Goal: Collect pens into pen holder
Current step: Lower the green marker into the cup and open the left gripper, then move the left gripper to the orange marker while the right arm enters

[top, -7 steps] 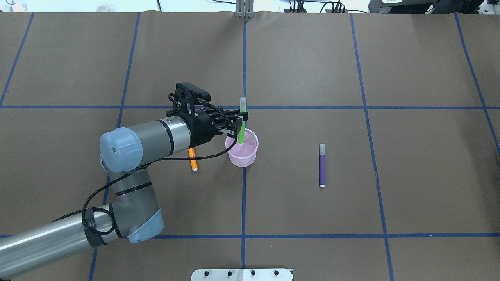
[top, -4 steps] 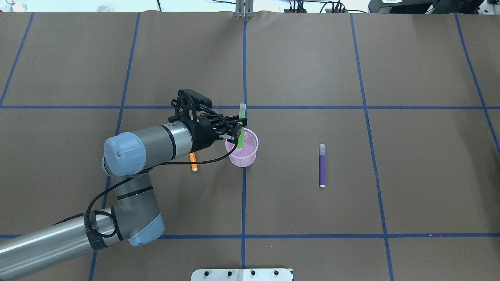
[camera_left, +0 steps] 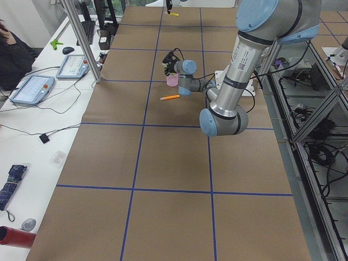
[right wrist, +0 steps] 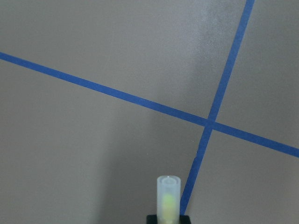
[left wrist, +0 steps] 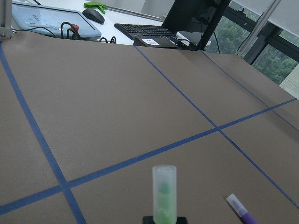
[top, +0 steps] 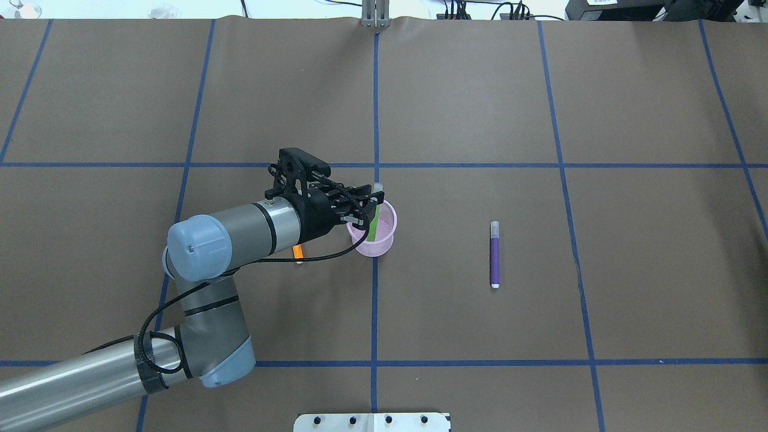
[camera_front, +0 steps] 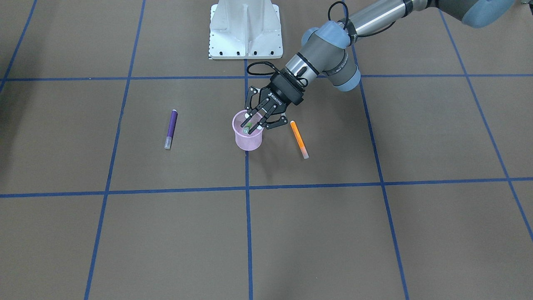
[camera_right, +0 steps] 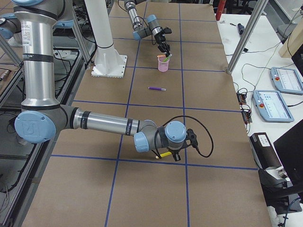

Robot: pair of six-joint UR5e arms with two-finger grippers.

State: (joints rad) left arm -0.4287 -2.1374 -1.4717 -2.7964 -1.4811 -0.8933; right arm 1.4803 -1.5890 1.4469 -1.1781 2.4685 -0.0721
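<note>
The pink mesh pen holder (top: 384, 243) (camera_front: 249, 141) stands at the table's middle. My left gripper (top: 372, 207) (camera_front: 255, 124) hovers at its rim, opening to let go of the green pen (top: 373, 227) (left wrist: 164, 196), whose lower part is inside the cup. The orange pen (camera_front: 299, 138) (top: 297, 253) lies flat beside the holder, partly under my left wrist in the overhead view. The purple pen (top: 495, 255) (camera_front: 171, 128) lies on the other side, apart from the cup. My right gripper (right wrist: 169, 218) is far off at the table's end, shut on a yellow pen (right wrist: 168, 198) (camera_right: 163, 154).
Blue tape lines divide the brown table cover into squares. The robot's white base plate (camera_front: 245, 29) sits at the robot's edge. A metal post (camera_left: 81, 38) and a side bench with tablets (camera_left: 32, 87) stand beyond the far edge.
My left gripper has come down and slightly right with the green pen, so the pen now stands deeper in the pen holder. The orange and purple pens have not moved.
</note>
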